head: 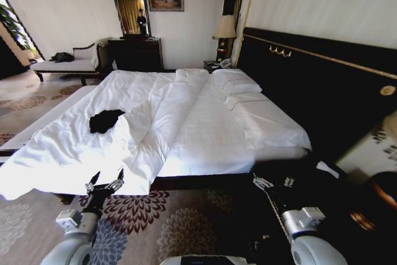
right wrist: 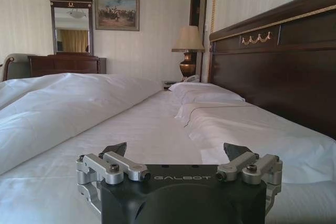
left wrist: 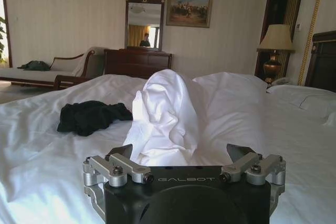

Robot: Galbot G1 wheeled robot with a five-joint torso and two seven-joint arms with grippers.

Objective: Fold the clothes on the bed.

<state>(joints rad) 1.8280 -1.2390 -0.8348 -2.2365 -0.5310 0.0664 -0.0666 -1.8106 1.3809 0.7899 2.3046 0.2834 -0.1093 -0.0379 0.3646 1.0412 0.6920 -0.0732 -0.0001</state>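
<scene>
This was a bedroom, like one in a hotel. A big bed point(head: 205, 116) with white covers and pillows point(head: 236, 82) stood against a tall dark headboard point(head: 322, 85). Beside the bed stood a lamp point(head: 224, 29); beyond it, a mirror point(head: 130, 7) over a dresser point(head: 136, 54).

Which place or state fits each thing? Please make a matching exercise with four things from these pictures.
Things:
1. T-shirt
2. left gripper
3. lamp
4. pillows

Places or states:
A. beside the headboard, on a nightstand
B. open, at the bed's near edge
C. crumpled on the white duvet
D. lying flat against the headboard end

Pairs: 1-C, 2-B, 3-A, 4-D
</scene>
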